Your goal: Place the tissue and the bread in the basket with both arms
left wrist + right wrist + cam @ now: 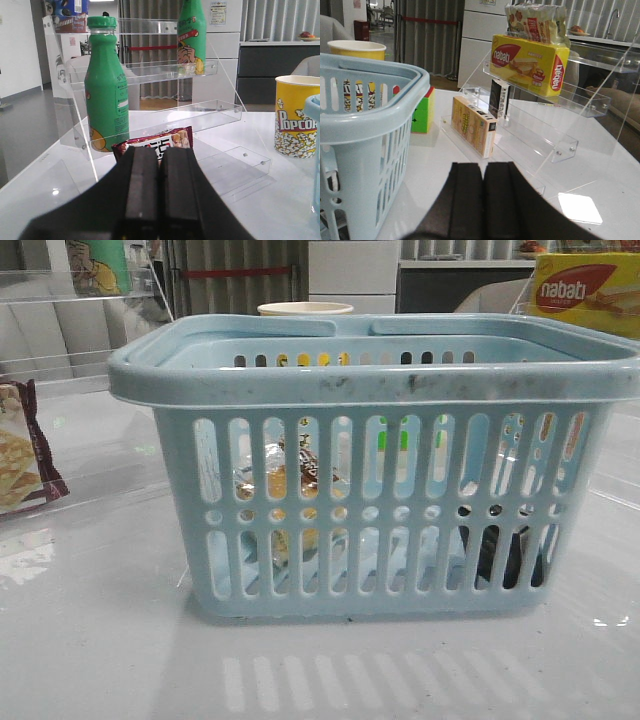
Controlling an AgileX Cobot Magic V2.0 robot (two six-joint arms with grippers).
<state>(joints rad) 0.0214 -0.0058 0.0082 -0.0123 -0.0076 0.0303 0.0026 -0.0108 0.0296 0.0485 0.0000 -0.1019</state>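
Observation:
The light-blue basket (pixel 375 380) fills the middle of the front view. Through its slots I see the bread (pixel 283 486) in its clear bag, lying inside at the left. The dark tissue (pixel 497 555) pack rests on the basket floor at the right. Neither gripper shows in the front view. In the left wrist view my left gripper (pixel 160 151) is shut and empty, away from the basket, whose rim (pixel 315 107) shows only at the frame's edge. My right gripper (pixel 483 166) is shut and empty too, beside the basket (pixel 367 117).
A maroon-edged cracker packet (pixel 165 141) lies just beyond the left fingers, with a green bottle (pixel 105 90) on a clear rack and a popcorn cup (pixel 295 117) nearby. By the right arm stand a clear rack with a yellow Nabati box (pixel 530 62), a tan box (pixel 472 125) and a coloured cube (pixel 422 117).

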